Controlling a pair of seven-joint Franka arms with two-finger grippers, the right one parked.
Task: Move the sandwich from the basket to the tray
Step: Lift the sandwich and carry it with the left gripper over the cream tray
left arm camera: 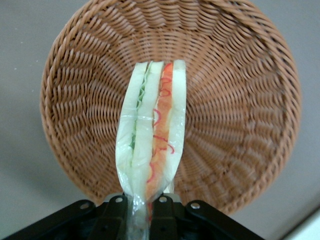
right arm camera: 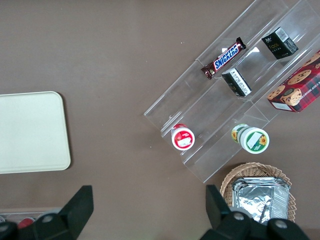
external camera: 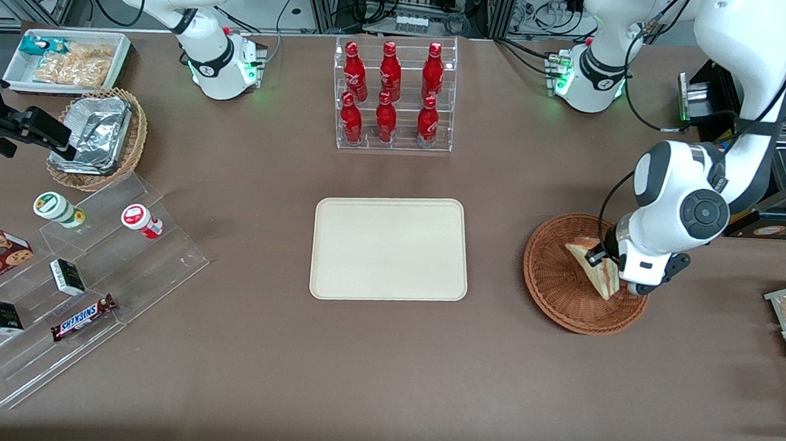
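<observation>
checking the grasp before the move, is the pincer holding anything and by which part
The pincer is shut on the sandwich, pinching one narrow end of its wrapped wedge, above the basket.

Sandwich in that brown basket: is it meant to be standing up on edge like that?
It looks odd only because the gripper is shut on the sandwich, holding it on edge over the basket. The tray holds nothing.

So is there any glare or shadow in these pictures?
Front view: foil containers glint, and soft shadow lies under the basket. Left wrist view: the sandwich wrapper shines faintly, pinched in the gripper above the basket.
</observation>
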